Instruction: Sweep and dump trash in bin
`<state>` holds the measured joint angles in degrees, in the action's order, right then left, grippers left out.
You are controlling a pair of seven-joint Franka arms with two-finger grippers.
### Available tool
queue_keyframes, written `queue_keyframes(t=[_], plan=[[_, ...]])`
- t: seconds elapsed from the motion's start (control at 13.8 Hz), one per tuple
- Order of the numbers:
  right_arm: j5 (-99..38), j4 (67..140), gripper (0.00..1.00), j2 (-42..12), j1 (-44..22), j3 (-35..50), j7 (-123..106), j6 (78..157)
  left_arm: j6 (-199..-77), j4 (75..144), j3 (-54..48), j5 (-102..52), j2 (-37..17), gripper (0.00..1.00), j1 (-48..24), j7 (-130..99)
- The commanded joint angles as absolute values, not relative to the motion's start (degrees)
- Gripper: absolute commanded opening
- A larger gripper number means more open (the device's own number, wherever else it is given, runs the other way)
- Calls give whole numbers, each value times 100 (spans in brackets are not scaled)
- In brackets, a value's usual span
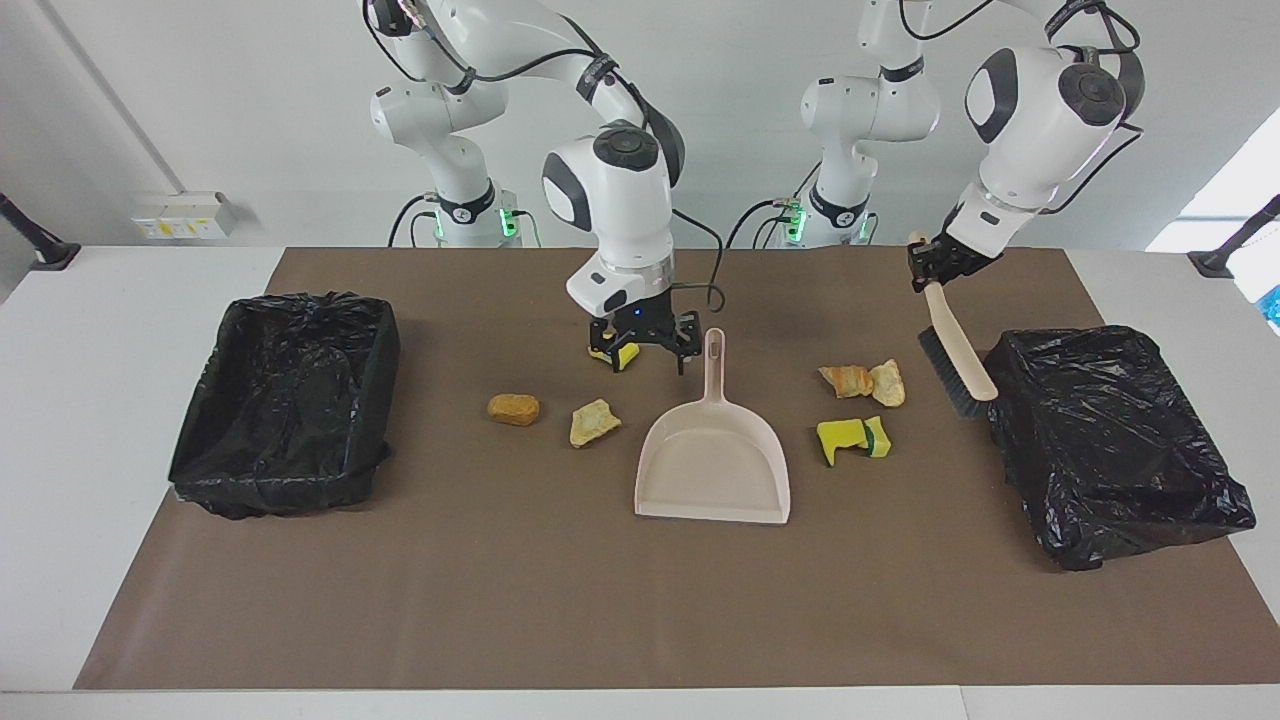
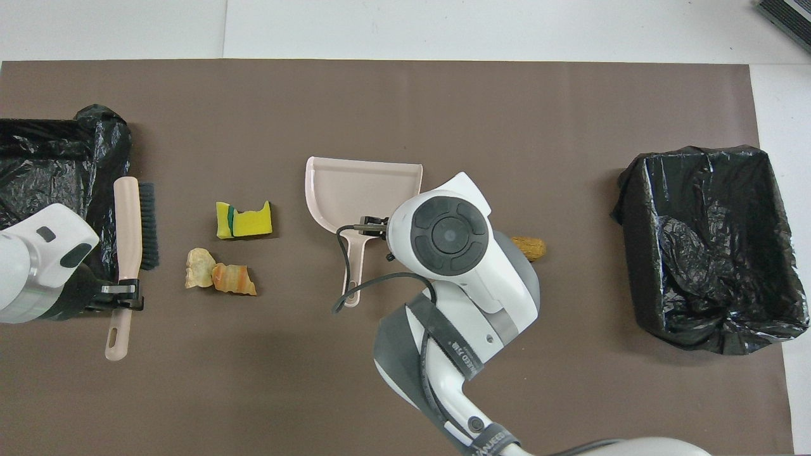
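At the right arm's end of the table stands a black-lined bin (image 1: 285,400). Next toward the middle lie a brown chunk (image 1: 513,408) and a tan chunk (image 1: 594,422), near each other but apart. The right gripper (image 1: 641,358) hangs well above the table, just past a yellow sponge bit (image 1: 626,356), its fingers spread wide and holding nothing.

Just beside it, toward the left arm's end, is the handle of the dustpan (image 1: 712,470). The pan lies flat, its long axis running straight away from the robots: handle end nearest them, open mouth farthest. That is what the next move turns on. To take the handle, the right gripper probably needs a short shift sideways and must also come well down. All the trash lies off to the pan's two sides, none of it in front of the mouth.

Farther along sit an orange chunk (image 1: 847,380) touching a pale chunk (image 1: 888,383), with a yellow-green sponge (image 1: 850,438) near them, farther from the robots. The left gripper (image 1: 935,262) is pinched on the handle of the brush (image 1: 955,355), which slants down with its bristles facing these three scraps, so this arm is the nearer to them. Last comes the second bin (image 1: 1110,440).
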<state>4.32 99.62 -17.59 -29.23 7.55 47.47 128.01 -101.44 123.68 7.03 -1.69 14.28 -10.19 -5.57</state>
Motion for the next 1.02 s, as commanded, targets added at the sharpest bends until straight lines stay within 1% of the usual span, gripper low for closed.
queue_keyframes(t=[0.0, 0.15, 0.51, 0.58, 0.73, 0.94], plan=[[911, 9905, 100, -2108, -3321, 721, 5264, 13113, -10282, 12340, 650, -105, 1143, 0, -862, -413], [1291, 9923, 100, -2284, -3541, 738, 5300, 13148, -10318, 12410, 650, -105, 1055, 0, -730, -413], [1327, 10010, 100, -2276, -3700, 738, 5238, 13122, -10310, 12507, 650, -105, 1055, 0, -650, -396], [1345, 10011, 100, -2311, -3918, 721, 5256, 13122, -10310, 12524, 650, -105, 1055, 0, -650, -396], [1493, 10011, 94, -2355, -3964, 712, 5247, 13078, -10309, 12603, 650, -105, 1055, 0, -642, -360], [1521, 10011, 74, -2364, -3955, 729, 5247, 13087, -10327, 12630, 650, -105, 1046, 0, -650, -360]])
